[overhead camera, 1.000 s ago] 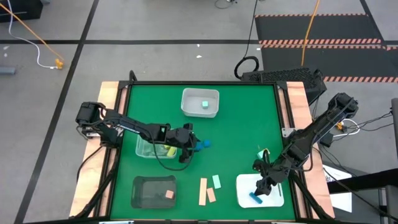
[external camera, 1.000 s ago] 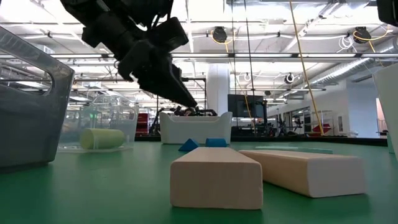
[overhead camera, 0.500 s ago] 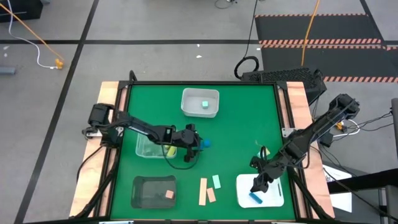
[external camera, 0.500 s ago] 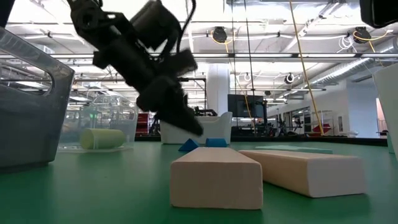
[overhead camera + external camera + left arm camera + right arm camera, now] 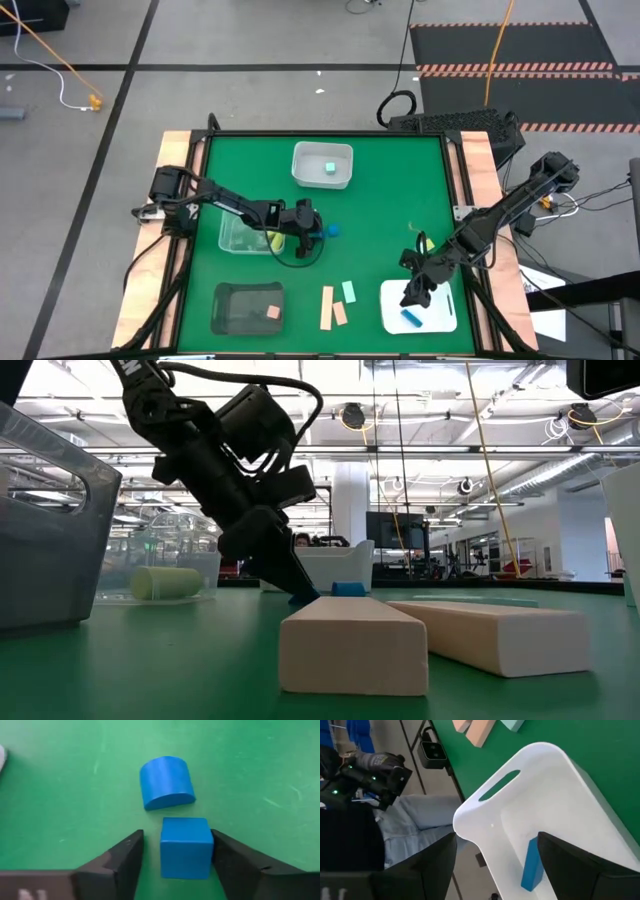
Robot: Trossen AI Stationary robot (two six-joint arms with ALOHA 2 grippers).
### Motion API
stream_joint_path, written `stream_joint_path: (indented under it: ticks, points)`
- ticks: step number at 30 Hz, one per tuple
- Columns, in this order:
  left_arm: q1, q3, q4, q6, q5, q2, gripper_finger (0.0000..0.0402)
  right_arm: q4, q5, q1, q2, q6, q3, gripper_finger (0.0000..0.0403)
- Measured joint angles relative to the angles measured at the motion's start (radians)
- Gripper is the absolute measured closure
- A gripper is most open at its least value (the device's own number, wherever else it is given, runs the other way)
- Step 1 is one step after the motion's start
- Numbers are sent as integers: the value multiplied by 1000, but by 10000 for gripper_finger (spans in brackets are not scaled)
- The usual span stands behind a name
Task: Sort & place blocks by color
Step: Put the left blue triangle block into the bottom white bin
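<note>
1. No brand, label or writing is showing legibly anywhere.
2. A green mat is covering the table, with wooden edges at both sides, and grey floor is lying all round; in the low view a hall with ceiling lights is stretching behind.
3. At lower left of the high view a dark tray is holding a pink block.
4. Left of centre a clear tray is holding a yellow block, partly hidden by the left arm.
5. The left gripper is sitting low at the mat just right of the clear tray, its fingers spread round a blue triangular block; one finger is touching the block's side, the other is standing slightly apart.
6. A blue half-round block is lying just beside the triangular block.
7. At upper centre a white tray is holding a mint cube.
8. At lower centre two pink bars are lying side by side, a mint block just right of them.
9. At lower right the right gripper is hanging spread and empty over a second white tray, which is holding a blue bar.
</note>
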Motion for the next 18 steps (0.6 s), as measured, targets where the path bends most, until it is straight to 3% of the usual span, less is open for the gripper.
stream_joint_path:
  ticks: [4,11,18]
  points:
    - [0,0,-1,-3,42,1,267,1,0,0,0,-16,0,138]
    - [1,-4,24,-149,76,-20,268,1,3,0,0,-59,0,138]
    - [0,-5,39,-209,83,-156,268,17,13,-3,0,-107,0,138]
